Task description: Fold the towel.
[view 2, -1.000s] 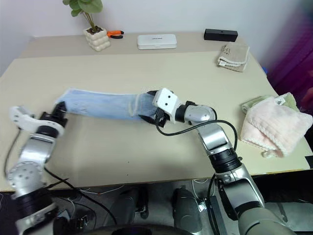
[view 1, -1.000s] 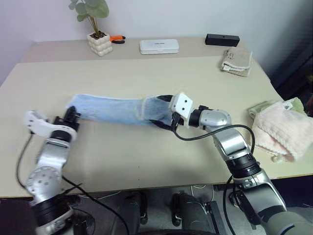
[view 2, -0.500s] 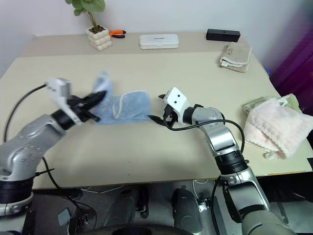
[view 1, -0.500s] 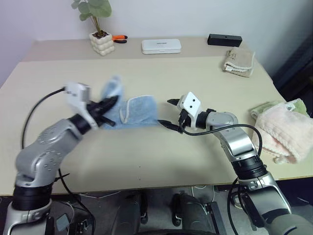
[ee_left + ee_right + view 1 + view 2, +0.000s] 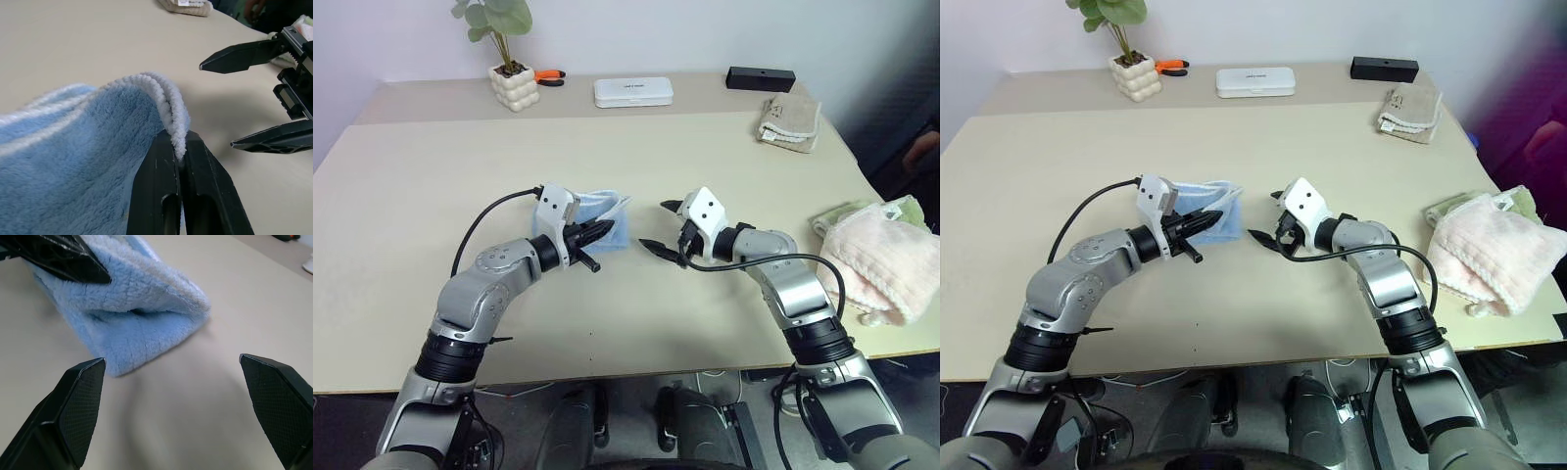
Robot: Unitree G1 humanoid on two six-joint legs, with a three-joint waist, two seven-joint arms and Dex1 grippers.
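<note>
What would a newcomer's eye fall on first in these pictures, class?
The blue towel, bunched mid-table, its white trim pinched in the left end effector. Facing it, just right of the towel, the right end effector gapes wide and empty. A pink towel lies at the table's right edge.

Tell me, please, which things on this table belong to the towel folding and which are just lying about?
Job in hand:
- light blue towel
- left end effector, pinching its edge
- right end effector, open

Lying about:
- beige folded towel
- pink towel
- potted plant
- white case
- black box
</note>
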